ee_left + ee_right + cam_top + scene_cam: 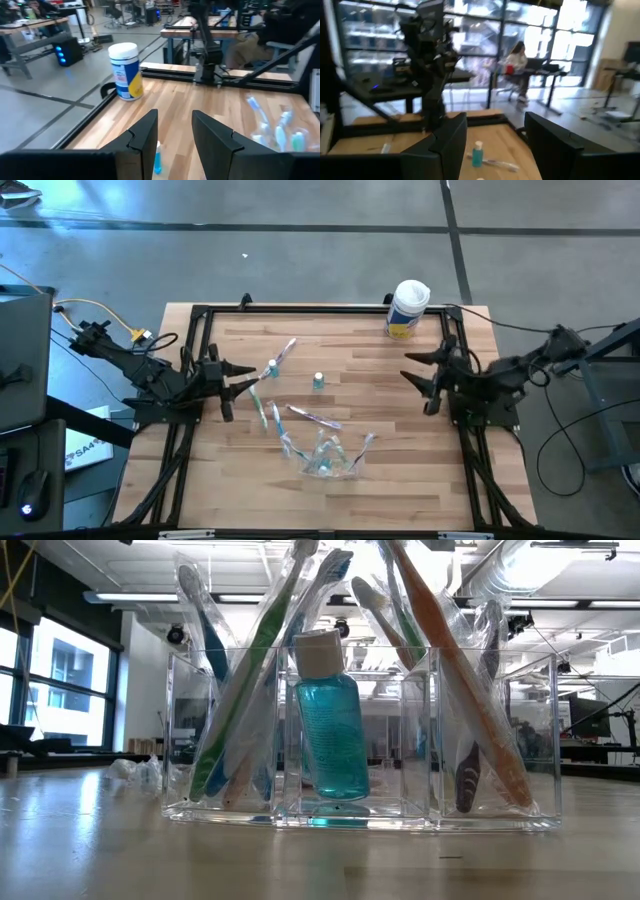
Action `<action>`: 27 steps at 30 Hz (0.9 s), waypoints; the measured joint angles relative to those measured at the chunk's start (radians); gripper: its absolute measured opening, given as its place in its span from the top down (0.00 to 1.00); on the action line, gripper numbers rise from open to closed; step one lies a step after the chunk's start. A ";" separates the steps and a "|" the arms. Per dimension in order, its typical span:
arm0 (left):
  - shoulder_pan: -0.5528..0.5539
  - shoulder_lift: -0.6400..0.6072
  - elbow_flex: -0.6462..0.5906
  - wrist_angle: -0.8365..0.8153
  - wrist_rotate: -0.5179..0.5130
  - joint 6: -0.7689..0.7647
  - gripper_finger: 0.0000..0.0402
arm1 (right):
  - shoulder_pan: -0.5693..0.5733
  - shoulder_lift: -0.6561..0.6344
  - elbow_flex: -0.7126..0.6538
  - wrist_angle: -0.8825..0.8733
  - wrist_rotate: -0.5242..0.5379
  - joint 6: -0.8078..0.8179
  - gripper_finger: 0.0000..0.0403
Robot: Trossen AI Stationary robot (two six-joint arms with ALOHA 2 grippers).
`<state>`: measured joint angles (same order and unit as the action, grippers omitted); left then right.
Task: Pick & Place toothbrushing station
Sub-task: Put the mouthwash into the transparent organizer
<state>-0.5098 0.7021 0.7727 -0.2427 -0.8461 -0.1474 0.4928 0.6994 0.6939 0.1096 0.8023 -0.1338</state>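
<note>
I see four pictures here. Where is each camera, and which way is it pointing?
High: above, looking straight down at table; both arms, left pincer and right pincer, shown.
Low: at tabletop height, facing the holder; no arm shows.
Left wrist: on the left arm, past its open pincer toward canister.
Right wrist: on the right arm, past its open pincer toward the left arm.
Shared: the small blue bottle shows in both wrist views.

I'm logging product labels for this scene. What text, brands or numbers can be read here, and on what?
"SA": partial letters on the white box beside the table; the rest is cut off.
White canister: blue and yellow label, print too blurred to read.
Teal bottle in the clear holder: no text visible.
</note>
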 joint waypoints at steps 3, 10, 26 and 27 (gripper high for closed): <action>0.000 -0.001 0.000 -0.002 -0.037 0.000 0.70 | -0.141 0.037 0.066 -0.128 -0.187 0.095 0.52; 0.097 -0.019 0.000 -0.191 -0.040 -0.172 0.70 | -0.418 0.153 0.127 -0.271 -0.600 0.264 0.52; 0.499 0.063 0.000 -0.305 0.477 -0.081 0.70 | -0.496 0.258 0.127 -0.201 -0.709 0.247 0.52; 0.510 0.071 0.000 -0.308 0.483 -0.072 0.70 | -0.496 0.258 0.127 -0.204 -0.709 0.255 0.52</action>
<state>0.0004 0.7729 0.7731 -0.5502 -0.3629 -0.2193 -0.0029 0.9577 0.8211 -0.0947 0.0933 0.1210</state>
